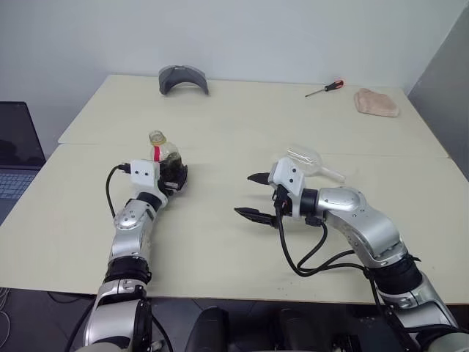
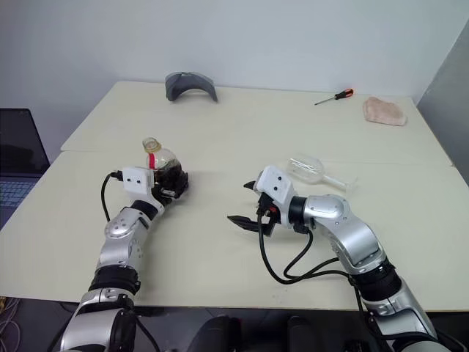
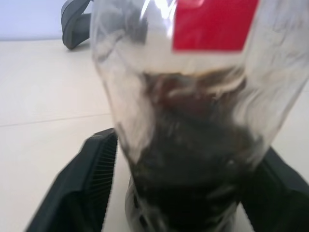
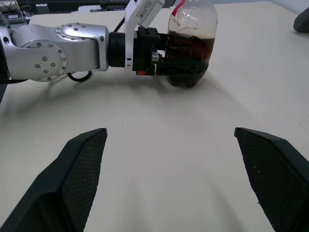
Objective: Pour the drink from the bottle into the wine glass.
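across the pale counter (image 1: 220, 242) two arms reach, one tool each. the left tool (image 1: 173, 178) has its fingers either side of the bottle (image 1: 165, 155), which stands upright on the counter with no cap on its mouth; whether the pads press the plastic or stand just off it i cannot tell. the right tool (image 1: 253, 195) hangs empty, its two fingers spread wide, just beside the wine glass (image 1: 308, 161), which lies on its side behind that arm.

by my reading the glass must be stood up before any pouring: take it low on the bowl or at the stem, set it on its foot, and only then tip the bottle slowly, mouth over the rim, since little drink (image 4: 189, 53) sits in the bottle's lower part.

count: one bottle, one glass, one grey curved thing (image 1: 183, 78) at the far edge, one cloth (image 1: 377, 102), one red-handled screwdriver (image 1: 325, 89).
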